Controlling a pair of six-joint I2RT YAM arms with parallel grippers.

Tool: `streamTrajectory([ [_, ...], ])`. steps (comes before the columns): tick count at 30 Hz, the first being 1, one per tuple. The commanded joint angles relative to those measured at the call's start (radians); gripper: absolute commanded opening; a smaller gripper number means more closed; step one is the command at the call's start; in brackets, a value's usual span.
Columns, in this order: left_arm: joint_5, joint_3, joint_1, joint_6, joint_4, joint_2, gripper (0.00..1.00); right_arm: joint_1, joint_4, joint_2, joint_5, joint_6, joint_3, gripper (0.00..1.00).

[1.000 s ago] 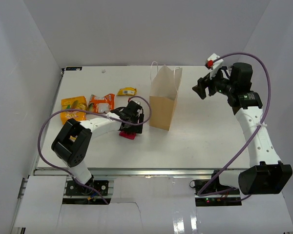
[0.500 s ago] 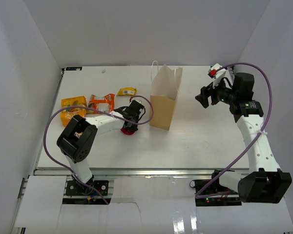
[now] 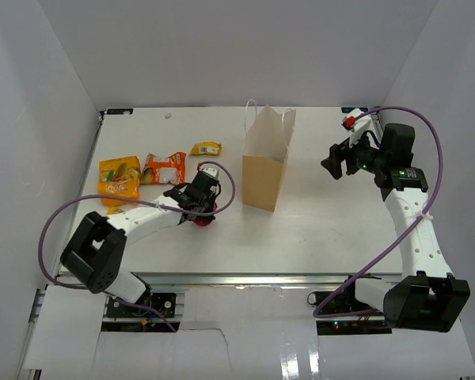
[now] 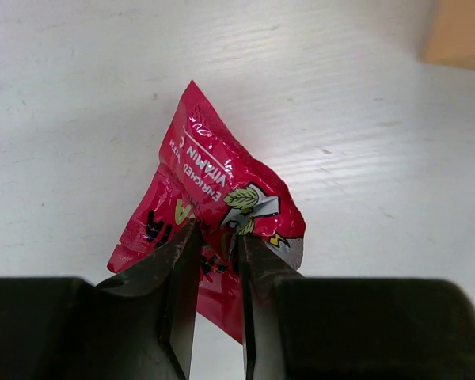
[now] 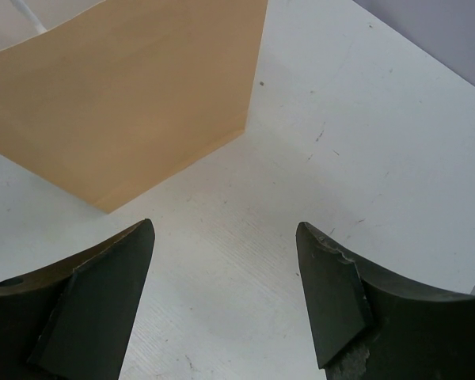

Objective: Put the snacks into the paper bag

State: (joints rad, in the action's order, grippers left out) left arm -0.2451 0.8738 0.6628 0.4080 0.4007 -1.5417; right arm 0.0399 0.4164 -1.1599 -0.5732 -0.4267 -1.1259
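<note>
Left claw (image 4: 216,237) is gripping the red packet (image 4: 222,186). The jaws are standing nearly together, and a fold of the foil's near edge is sitting pinched between the two fingers (image 4: 178,293). The rest of the packet is fanning out ahead of them, crumpled, with its print reading upside down in the wrist view. I cannot tell whether the packet is resting on the worktop (image 3: 324,229) or is just clear of it.

The bag (image 3: 267,162) is standing upright mid-worktop with its mouth open and its white handles up. In the top view the red packet is sitting near the bag's left side, toward the near edge, and is not touching it.

Four more packets are lying flat on the left:
- The yellow-orange packet (image 3: 119,178) is lying farthest left.
- The orange packet (image 3: 165,168) is lying just beside it.
- The small yellow packet (image 3: 207,148) is lying farther back, nearer the bag.
- Another small yellow packet is lying in front of the yellow-orange one, partly hidden by the left arm.

Right claw (image 5: 223,229) is hanging in the air to the right of the bag and facing its side wall. Its jaws are spread wide and are holding nothing; only bare worktop is showing between them.
</note>
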Motion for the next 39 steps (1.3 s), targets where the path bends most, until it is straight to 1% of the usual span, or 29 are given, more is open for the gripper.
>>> streamTrajectory([
  [1,0.098,-0.009,-0.005,0.011,-0.042,0.19,0.01,0.012,-0.019,0.025,-0.011,0.002,0.012,0.78],
  [5,0.19,0.001,-0.003,0.002,-0.091,0.317,0.0,0.02,-0.021,0.028,-0.011,-0.001,0.026,0.78],
  [8,0.243,0.059,-0.005,-0.005,-0.089,0.37,0.0,0.023,-0.021,0.026,-0.011,-0.004,0.034,0.78],
  [9,0.294,0.079,-0.003,-0.008,-0.091,0.377,0.0,0.023,-0.021,0.026,-0.008,-0.007,0.035,0.78],
  [13,0.354,0.197,-0.003,-0.008,-0.095,0.381,0.0,0.026,-0.022,0.025,-0.005,-0.012,0.044,0.78],
  [20,0.452,0.443,-0.005,0.021,-0.16,0.264,0.0,0.029,-0.025,0.028,-0.001,-0.018,0.077,0.78],
  [24,0.487,0.528,-0.003,0.043,-0.209,0.197,0.0,0.031,-0.025,0.035,0.003,-0.023,0.097,0.78],
  [26,0.5,0.545,-0.003,0.051,-0.252,0.164,0.0,0.031,-0.028,0.042,0.003,-0.024,0.104,0.78],
  [30,0.532,0.606,-0.003,0.074,-0.269,0.091,0.0,0.031,-0.03,0.048,0.001,-0.024,0.124,0.78],
  [39,0.53,0.666,-0.005,0.095,-0.304,-0.03,0.0,0.032,-0.033,0.062,0.007,-0.026,0.143,0.79],
])
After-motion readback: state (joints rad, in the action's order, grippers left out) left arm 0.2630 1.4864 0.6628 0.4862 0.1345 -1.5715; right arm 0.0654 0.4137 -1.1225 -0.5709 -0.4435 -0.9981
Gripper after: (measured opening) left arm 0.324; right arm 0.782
